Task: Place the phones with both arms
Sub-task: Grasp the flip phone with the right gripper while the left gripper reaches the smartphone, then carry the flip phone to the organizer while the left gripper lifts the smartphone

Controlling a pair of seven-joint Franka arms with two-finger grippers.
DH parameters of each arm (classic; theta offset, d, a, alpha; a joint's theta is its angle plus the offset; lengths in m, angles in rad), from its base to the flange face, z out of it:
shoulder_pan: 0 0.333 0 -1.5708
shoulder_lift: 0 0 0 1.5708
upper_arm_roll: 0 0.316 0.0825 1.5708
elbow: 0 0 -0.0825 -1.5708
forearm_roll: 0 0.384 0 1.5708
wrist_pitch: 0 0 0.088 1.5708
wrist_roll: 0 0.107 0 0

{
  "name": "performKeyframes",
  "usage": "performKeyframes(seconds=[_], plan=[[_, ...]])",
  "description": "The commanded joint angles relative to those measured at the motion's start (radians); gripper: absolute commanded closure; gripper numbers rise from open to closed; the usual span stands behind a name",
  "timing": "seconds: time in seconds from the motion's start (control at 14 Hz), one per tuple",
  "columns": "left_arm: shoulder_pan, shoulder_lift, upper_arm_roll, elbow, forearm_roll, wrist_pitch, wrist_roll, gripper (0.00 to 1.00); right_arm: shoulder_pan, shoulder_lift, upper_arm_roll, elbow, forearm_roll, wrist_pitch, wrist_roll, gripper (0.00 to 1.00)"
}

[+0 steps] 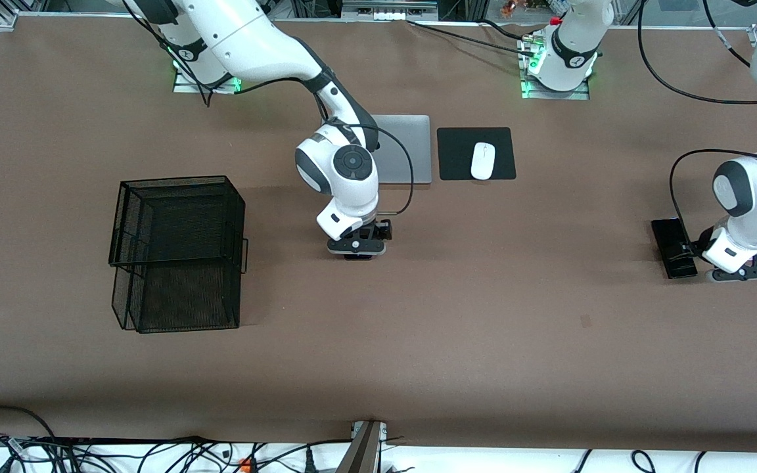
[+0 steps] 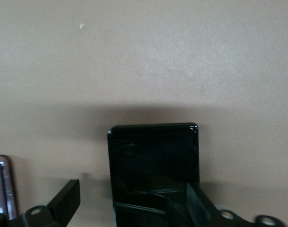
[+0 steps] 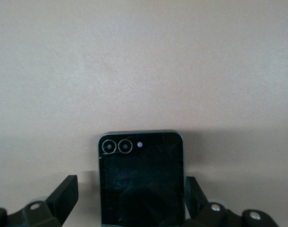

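Fingers spread wide, right gripper is straddling the small squarish phone mid-frame while left gripper, equally wide, is flanking the slim black slab.

No text, label, brand name or number can be read in any of the three views. The small squarish black phone lying between the open fingers of the right gripper shows two round lenses and a small dot on its face (no lettering beside them). The long slim black phone between the spread fingers of the left gripper has a plain dark face with only reflections. The round cap on the right arm's wrist joint bears a faint ring mark, not legible writing.
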Motion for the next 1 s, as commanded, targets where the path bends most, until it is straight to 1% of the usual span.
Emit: performKeyframes(seconds=[0.0, 0.21, 0.43, 0.57, 0.93], plan=[[0.017, 0.001, -0.018, -0.009, 0.008, 0.006, 0.021, 0.0, 0.001, 0.019, 0.004, 0.011, -0.018, 0.018, 0.0, 0.0], [0.028, -0.002, -0.029, -0.015, 0.002, 0.003, 0.022, 0.0, 0.001, 0.024, 0.004, 0.011, -0.02, 0.018, 0.0, 0.0], [0.08, 0.002, -0.081, -0.017, 0.002, 0.0, 0.026, 0.0, -0.006, 0.019, 0.004, 0.012, -0.02, 0.016, -0.003, 0.0], [0.098, 0.005, -0.103, -0.017, -0.001, 0.0, 0.044, 0.0, -0.006, 0.018, 0.001, 0.014, -0.02, 0.013, 0.0, 0.0], [0.109, 0.019, -0.106, -0.017, -0.002, 0.0, 0.045, 0.0, -0.001, 0.027, -0.009, 0.011, -0.02, 0.015, 0.008, 0.0]])
